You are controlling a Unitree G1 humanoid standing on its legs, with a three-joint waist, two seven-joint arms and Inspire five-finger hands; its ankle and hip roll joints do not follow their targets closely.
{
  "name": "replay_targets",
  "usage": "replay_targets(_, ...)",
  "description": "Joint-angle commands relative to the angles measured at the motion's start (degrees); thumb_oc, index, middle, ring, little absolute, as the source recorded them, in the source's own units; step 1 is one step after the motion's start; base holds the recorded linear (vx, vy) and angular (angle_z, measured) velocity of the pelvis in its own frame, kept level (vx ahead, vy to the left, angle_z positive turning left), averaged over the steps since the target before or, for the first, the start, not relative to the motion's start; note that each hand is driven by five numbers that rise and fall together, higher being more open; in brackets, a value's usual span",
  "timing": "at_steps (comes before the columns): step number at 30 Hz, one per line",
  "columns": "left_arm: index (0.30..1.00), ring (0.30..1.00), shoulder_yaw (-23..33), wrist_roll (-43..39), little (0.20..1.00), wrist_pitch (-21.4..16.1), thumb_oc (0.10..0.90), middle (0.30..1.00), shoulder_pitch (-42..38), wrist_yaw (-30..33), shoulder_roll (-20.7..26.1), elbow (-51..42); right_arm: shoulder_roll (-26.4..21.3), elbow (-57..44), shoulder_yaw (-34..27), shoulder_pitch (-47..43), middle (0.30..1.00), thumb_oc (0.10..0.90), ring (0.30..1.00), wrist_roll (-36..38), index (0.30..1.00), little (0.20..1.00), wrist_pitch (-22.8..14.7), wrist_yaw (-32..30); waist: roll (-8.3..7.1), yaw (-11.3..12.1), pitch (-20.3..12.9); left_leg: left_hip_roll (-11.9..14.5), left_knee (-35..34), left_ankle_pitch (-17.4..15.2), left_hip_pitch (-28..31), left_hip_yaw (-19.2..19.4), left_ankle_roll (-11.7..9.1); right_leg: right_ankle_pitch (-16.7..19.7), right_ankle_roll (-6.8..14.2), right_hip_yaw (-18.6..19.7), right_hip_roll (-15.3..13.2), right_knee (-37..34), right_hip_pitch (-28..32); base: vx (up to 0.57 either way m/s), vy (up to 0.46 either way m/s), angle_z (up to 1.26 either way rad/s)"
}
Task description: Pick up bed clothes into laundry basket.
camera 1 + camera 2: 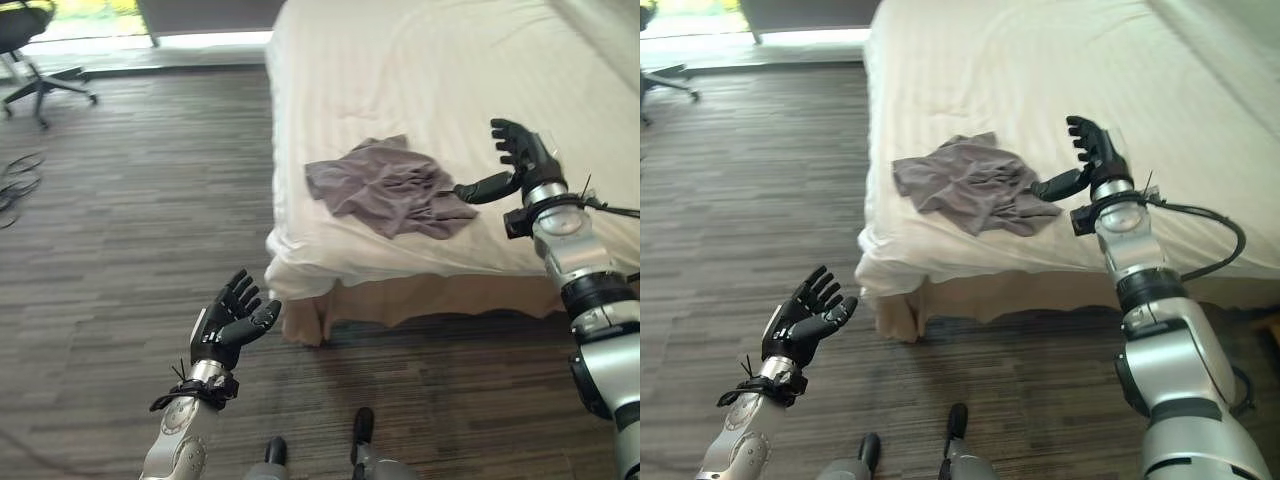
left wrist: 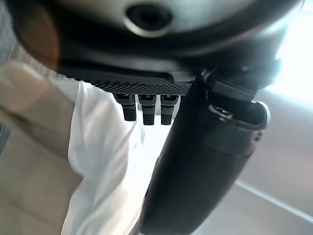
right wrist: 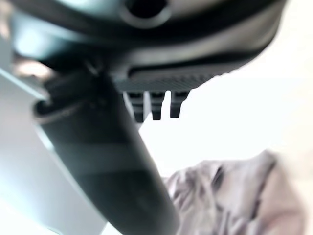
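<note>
The right hand is raised over the bed with its fingers spread and nearly straight and its thumb stretched out sideways, holding nothing; the thumb tip reaches toward, and sits just beside or perhaps on, the near edge of the crumpled grey garment, though contact cannot be told from these views. From this hand the garment lies to the robot's left, at about the same depth on the mattress, so the coming grasp looks to me like a short sideways reach and a drop of the palm. The garment is bunched in a loose heap near the foot corner of the bed; its long axis runs roughly across the bed, from a lower-right tail by the thumb to an upper-left flap pointing toward the bed's left edge. The left hand hangs low over the wood floor, well apart from the garment, fingers open and relaxed, palm inward and empty, so the right hand is plainly the nearer one. A wheeled office chair stands far off at the room's left side
</note>
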Motion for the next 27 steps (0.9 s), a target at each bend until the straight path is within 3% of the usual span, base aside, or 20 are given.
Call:
replay_targets(1, 0.9, 0.9, 1.91, 0.87, 0.9, -7.4, 0.8, 0.9, -3.02, 0.21, 6.75, -9.98, 1.8, 4.28, 5.78, -15.31, 0.9, 0.8, 0.9, -2.86, 0.9, 0.9, -2.89, -3.77, -2.01, 2.98, -1.84, -1.85, -0.84, -2.07, -4.34, -2.18, -0.79, -8.12, 6.67, 1.05, -5.88, 6.25, 0.82, -0.06, -0.098, 0.3)
replay_targets(7, 0.9, 0.9, 2.7, 1.04, 0.9, -7.9, 0.8, 0.9, -2.15, 0.79, 6.86, -10.51, 1.66, 8.65, 9.84, -21.37, 0.9, 0.8, 0.9, -6.22, 0.9, 0.9, -2.29, -4.16, 0.17, 4.74, -0.84, -1.78, -0.85, -0.34, -7.56, -4.42, -1.87, -8.7, 6.1, -1.39, -5.72, 5.87, -0.2, -0.04, -0.082, 0.3)
replay_targets(8, 0.9, 0.9, 2.52, 1.36, 0.9, -8.26, 0.8, 0.9, -2.17, 0.79, 7.44, -10.92, 0.17, 10.37, 11.41, -22.82, 0.9, 0.8, 0.9, -8.61, 0.9, 0.9, -2.04, -5.16, 1.36, 5.68, 0.15, -1.9, -0.85, 0.65, -9.19, -5.12, -2.54, -8.79, 6.0, -2.38, -5.81, 5.89, -0.97, -0.1, -0.063, 0.27)
replay_targets(12, 0.9, 0.9, 2.56, 0.97, 0.9, -9.31, 0.8, 0.9, -2.67, 1.21, 7.13, -11.96, -1.12, 10.84, 13.24, -24.17, 0.9, 0.8, 0.9, -10.05, 0.9, 0.9, -1.8, -5.21, 3.25, 6.46, 1.69, -1.94, -0.85, 2.02, -12.2, -5.79, -3.3, -8.82, 5.76, -2.67, -5.8, 6.03, -3.42, -0.09, -0.057, 0.3)
replay_targets(14, 0.9, 0.9, 2.33, 0.82, 0.9, -9.56, 0.8, 0.9, -2.89, 1.49, 6.57, -12.24, -1.07, 10.69, 13.11, -23.73, 0.9, 0.8, 0.9, -9.99, 0.9, 0.9, -1.68, -5.23, 3.75, 6.67, 2.06, -2.04, -0.85, 2.36, -12.93, -5.74, -3.41, -8.86, 5.66, -2.48, -5.71, 6.2, -4.35, -0.06, -0.036, 0.02)
replay_targets(16, 0.9, 0.9, 1.69, 0.21, 0.9, -9.9, 0.8, 0.9, -3.11, 1.7, 5.12, -13.26, 0.34, 12.53, 12.88, -21.5, 0.9, 0.8, 0.9, -11.22, 0.9, 0.9, -1.24, -5.16, 5.35, 7.27, 3.39, -2.29, -0.85, 2.9, -14.47, -6.12, -3.52, -9.03, 5.37, -2.27, -5.58, 7.07, -6.47, -0.08, -0.043, 0.01)
replay_targets(20, 0.9, 0.9, 1.21, -0.15, 0.9, -9.97, 0.8, 0.9, -3.07, 1.84, 4.35, -13.77, 0.79, 13.93, 13.22, -19.18, 0.9, 0.8, 0.9, -13.57, 0.9, 0.9, -0.62, -3.71, 7.13, 7.69, 4.74, -2.41, -0.85, 3.39, -15.77, -6.19, -3.41, -9.43, 5.12, -1.58, -5.6, 8.82, -8.82, -0.04, -0.009, 0.0)
replay_targets(23, 0.9, 0.9, 1.25, 0.26, 0.9, -10.18, 0.8, 0.9, -3.13, 2.19, 3.78, -13.09, 1.26, 14.71, 14.31, -17.49, 0.9, 0.8, 0.9, -16.32, 0.9, 0.9, -0.5, -2.24, 7.93, 7.82, 5.25, -2.41, -0.85, 3.47, -15.91, -5.94, -3.37, -9.68, 5.06, -1.25, -5.65, 9.53, -9.51, 0.0, 0.003, -0.06)
replay_targets(24, 0.9, 0.9, 1.11, 0.51, 0.9, -10.29, 0.8, 0.9, -3.2, 2.39, 3.58, -12.88, 1.44, 14.8, 14.41, -17.08, 0.684, 0.656, 0.684, -16.95, 0.684, 0.684, -0.54, -2.15, 8.08, 7.67, 5.32, -2.44, -0.85, 3.42, -15.84, -5.76, -3.34, -9.69, 5.07, -0.92, -5.69, 9.59, -9.54, 0.02, 0.021, -0.06)
replay_targets(25, 0.9, 0.9, 1.06, 0.66, 0.9, -10.36, 0.8, 0.9, -3.29, 2.54, 3.47, -12.78, 1.55, 14.89, 14.48, -16.9, 0.3, 0.4, 0.3, -17.17, 0.3, 0.3, -0.57, -2.04, 8.18, 7.52, 5.29, -2.42, -0.85, 3.39, -15.73, -5.64, -3.34, -9.76, 5.05, -0.77, -5.68, 9.65, -9.53, 0.02, 0.026, -0.05)
replay_targets(27, 0.9, 0.9, 0.92, 0.74, 0.9, -10.54, 0.8, 0.9, -3.57, 2.7, 3.42, -12.76, 1.52, 14.51, 14.77, -17.0, 0.3, 0.4, 0.3, -17.32, 0.3, 0.3, -0.7, -2.23, 8.26, 7.18, 5.21, -2.46, -0.85, 3.2, -15.46, -5.29, -3.27, -9.83, 5.09, -0.26, -5.63, 9.78, -9.52, 0.02, 0.022, -0.06)
